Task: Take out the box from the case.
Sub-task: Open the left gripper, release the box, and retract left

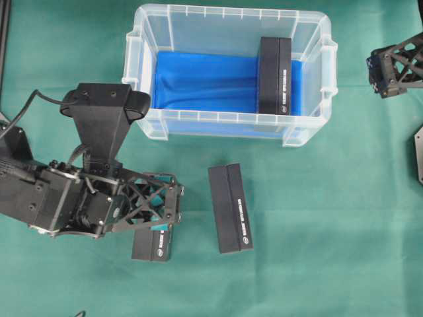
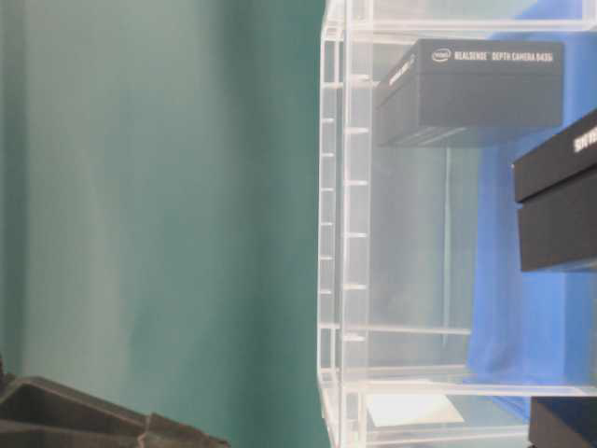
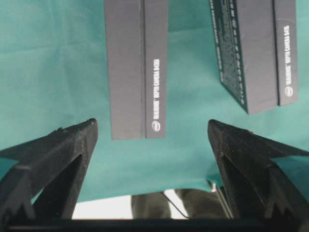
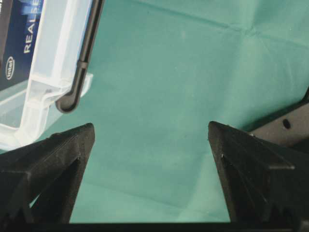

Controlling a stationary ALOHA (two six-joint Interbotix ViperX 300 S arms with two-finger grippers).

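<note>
The case [image 1: 310, 39] of clear plastic with a blue lining stands at the back middle. One black box [image 1: 275, 76] lies inside it along the right wall; it also shows through the clear wall [image 2: 471, 89]. Two more black boxes lie on the green cloth in front of the case: one [image 1: 230, 208] free, one [image 1: 153, 241] partly under my left gripper [image 1: 177, 206]. That gripper is open and holds nothing [image 3: 152, 128]; a box [image 3: 136, 67] lies just beyond its tips. My right gripper [image 1: 378, 71] hangs open and empty [image 4: 150, 133] to the right of the case [image 4: 53, 63].
Green cloth [image 1: 330, 231] covers the table. Its near edge shows under my left gripper [image 3: 106, 205]. A dark arm base [image 1: 419, 155] stands at the right border.
</note>
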